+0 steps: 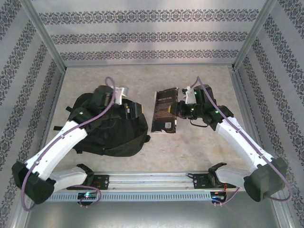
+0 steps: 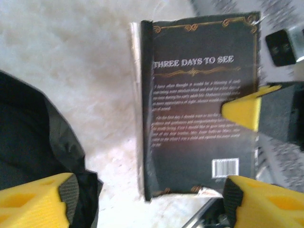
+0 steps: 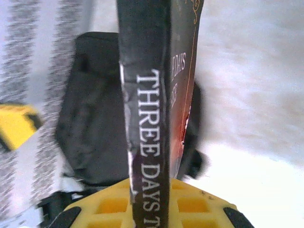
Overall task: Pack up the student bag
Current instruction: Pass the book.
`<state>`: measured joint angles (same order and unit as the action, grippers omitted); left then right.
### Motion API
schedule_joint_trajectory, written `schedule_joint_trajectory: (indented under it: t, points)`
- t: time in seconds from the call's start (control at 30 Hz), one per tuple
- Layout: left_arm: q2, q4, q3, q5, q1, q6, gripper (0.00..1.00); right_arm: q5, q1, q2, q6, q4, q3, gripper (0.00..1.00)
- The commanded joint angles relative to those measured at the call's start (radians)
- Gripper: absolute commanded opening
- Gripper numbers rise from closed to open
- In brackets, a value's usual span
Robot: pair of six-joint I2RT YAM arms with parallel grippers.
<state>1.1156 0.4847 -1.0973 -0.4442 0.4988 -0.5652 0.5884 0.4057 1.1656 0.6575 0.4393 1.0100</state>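
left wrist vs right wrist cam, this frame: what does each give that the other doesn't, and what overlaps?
Left wrist: the book's back cover face-on, with blurb and barcode, and the right gripper pinching its edge. Right wrist: the book's spine edge-on, title running along it, rising from that gripper's yellow finger. Both: the book, its title THREE DAYS TO SEE at least partly, and the black student bag.

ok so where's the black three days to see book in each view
top external: black paperback book mid-table, just right of the large black fabric backpack
left wrist: book centre-right, back cover showing; backpack lower left
right wrist: book edge-on up the middle, spine showing; backpack behind it, to the left
shared landmark: the backpack
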Motion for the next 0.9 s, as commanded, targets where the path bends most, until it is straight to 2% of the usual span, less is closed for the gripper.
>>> schedule_joint_trajectory:
  t: [0.0, 0.3, 0.43, 0.63, 0.77, 0.87]
  points:
    - [-0.039, -0.180, 0.035, -0.191, -0.046, -0.061, 0.88, 0.195, 0.043, 0.002, 0.050, -0.201, 0.079, 0.00]
    - [-0.129, -0.231, 0.133, -0.271, -0.071, -0.027, 0.87, 0.445, 0.102, 0.017, 0.196, -0.437, 0.139, 0.00]
    - [-0.171, -0.406, 0.211, -0.377, -0.078, -0.135, 0.87, 0.510, 0.121, 0.010, 0.221, -0.453, 0.141, 0.00]
    - [-0.199, -0.736, 0.297, -0.504, -0.078, -0.320, 0.84, 0.527, 0.125, -0.018, 0.233, -0.475, 0.100, 0.00]
    - [-0.199, -0.880, 0.325, -0.536, -0.081, -0.408, 0.76, 0.517, 0.115, -0.034, 0.234, -0.475, 0.081, 0.00]
    - [-0.200, -0.907, 0.328, -0.549, -0.084, -0.416, 0.59, 0.516, 0.101, -0.047, 0.235, -0.472, 0.066, 0.00]
